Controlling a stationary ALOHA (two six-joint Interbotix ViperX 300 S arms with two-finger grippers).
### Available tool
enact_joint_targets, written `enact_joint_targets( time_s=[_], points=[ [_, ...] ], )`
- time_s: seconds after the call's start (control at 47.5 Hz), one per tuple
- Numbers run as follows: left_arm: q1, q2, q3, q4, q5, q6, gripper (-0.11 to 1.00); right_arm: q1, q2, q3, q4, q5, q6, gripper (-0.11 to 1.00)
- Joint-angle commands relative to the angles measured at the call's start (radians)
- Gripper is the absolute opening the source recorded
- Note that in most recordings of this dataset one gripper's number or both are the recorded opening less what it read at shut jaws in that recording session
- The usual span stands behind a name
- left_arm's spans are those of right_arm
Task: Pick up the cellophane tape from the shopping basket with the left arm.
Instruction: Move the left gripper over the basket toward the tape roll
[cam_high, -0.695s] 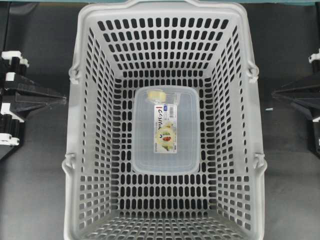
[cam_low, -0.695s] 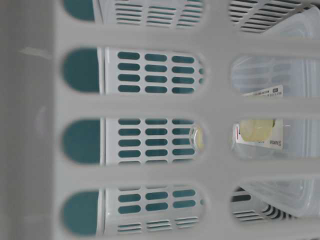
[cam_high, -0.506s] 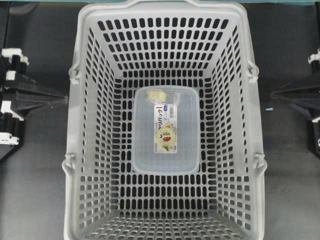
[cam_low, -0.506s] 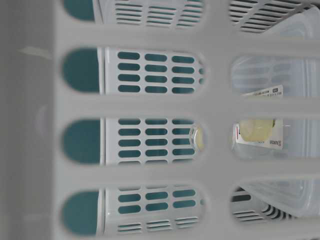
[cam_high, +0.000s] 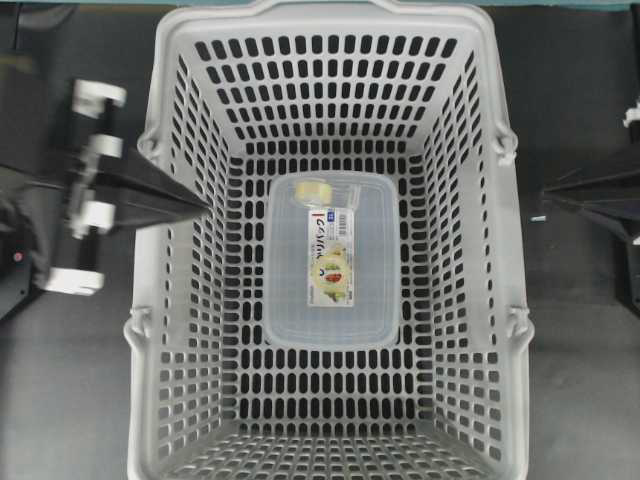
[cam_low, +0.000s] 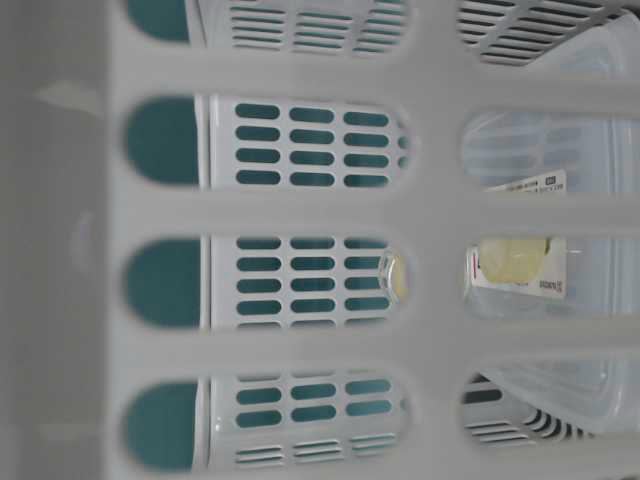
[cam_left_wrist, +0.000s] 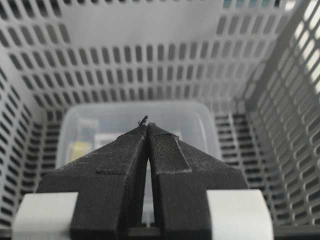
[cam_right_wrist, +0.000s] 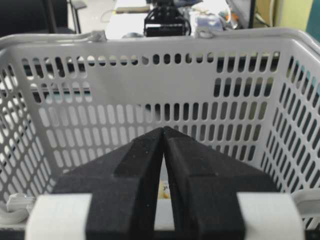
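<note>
The black left arm's gripper (cam_high: 200, 208) has moved in over the rim of the big light-grey slotted shopping basket (cam_high: 150, 300); a moment ago it waited outside. Its fingers are pressed together, holding nothing. I think it is starting to reach. The small pale-yellow cellophane tape (cam_high: 316, 190) sits on the clear food box (cam_high: 365, 300). The right gripper (cam_high: 548, 193) stays outside, closed too.

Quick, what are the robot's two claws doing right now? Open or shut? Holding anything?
Left gripper: shut, holding nothing, over the basket.
Right gripper: shut, holding nothing, outside the basket.
</note>
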Motion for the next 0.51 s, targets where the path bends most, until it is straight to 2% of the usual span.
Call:
enact_joint_targets(
  time_s=[0.0,0.169,0.232,0.337,0.485],
  points=[
    [-0.009,0.069,-0.098,0.005,0.071,0.005,0.00,-0.002,0.002,-0.026,0.002,0.000,0.000,0.01],
    [-0.015,0.175,-0.186,0.003,0.172,0.006,0.00,-0.005,0.000,-0.028,0.002,0.002,0.000,0.01],
    [-0.014,0.207,-0.215,0.003,0.198,0.006,0.00,-0.005,-0.002,-0.028,0.000,0.002,0.000,0.06],
    [-0.012,0.259,-0.268,0.005,0.245,0.005,0.00,-0.008,-0.005,-0.029,0.002,0.005,0.000,0.28],
    [-0.009,0.325,-0.330,0.005,0.316,0.005,0.00,-0.008,-0.008,-0.029,0.002,0.005,0.000,0.69]
  ],
)
